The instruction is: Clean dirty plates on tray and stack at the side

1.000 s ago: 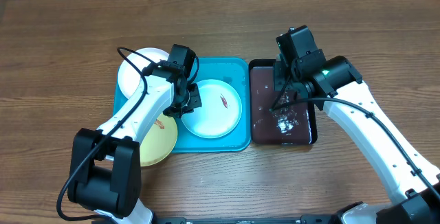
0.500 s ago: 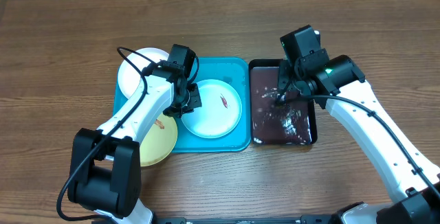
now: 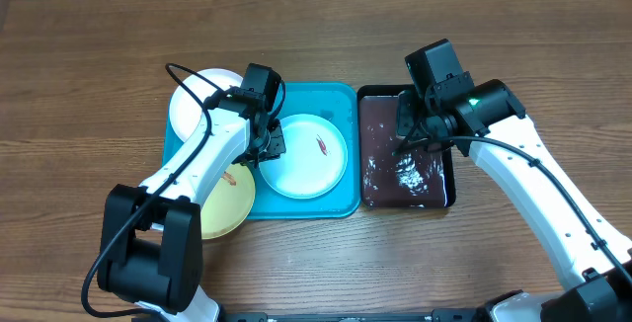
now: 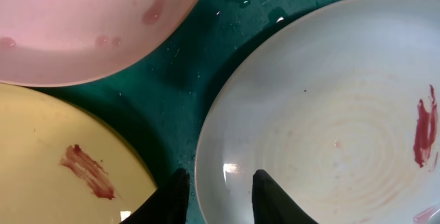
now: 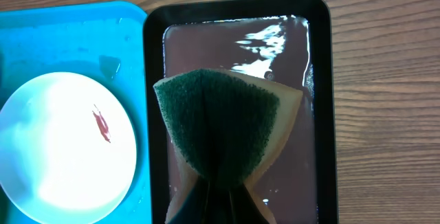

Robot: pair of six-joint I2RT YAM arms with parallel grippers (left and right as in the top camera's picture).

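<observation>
The turquoise tray (image 3: 341,100) carries a pale mint plate (image 3: 306,154) with a red smear near its middle. A white plate (image 3: 196,100) and a yellow plate (image 3: 229,199) with a smear overlap the tray's left edge. My left gripper (image 3: 269,144) is at the mint plate's left rim. In the left wrist view its fingers (image 4: 172,196) stand apart astride that rim (image 4: 206,183), gripping nothing. My right gripper (image 3: 405,142) hovers over the black tray (image 3: 380,124), shut on a green-and-yellow sponge (image 5: 216,121).
The black tray (image 5: 330,114) holds a film of water with white glints of light and lies against the turquoise tray's right side. Bare wooden table surrounds both trays. A cardboard edge runs along the far side.
My left jaws have opened off the mint plate's rim; the arm stayed put. The right gripper with the sponge shifted slightly toward the near side over the black tray, and the glints moved.
</observation>
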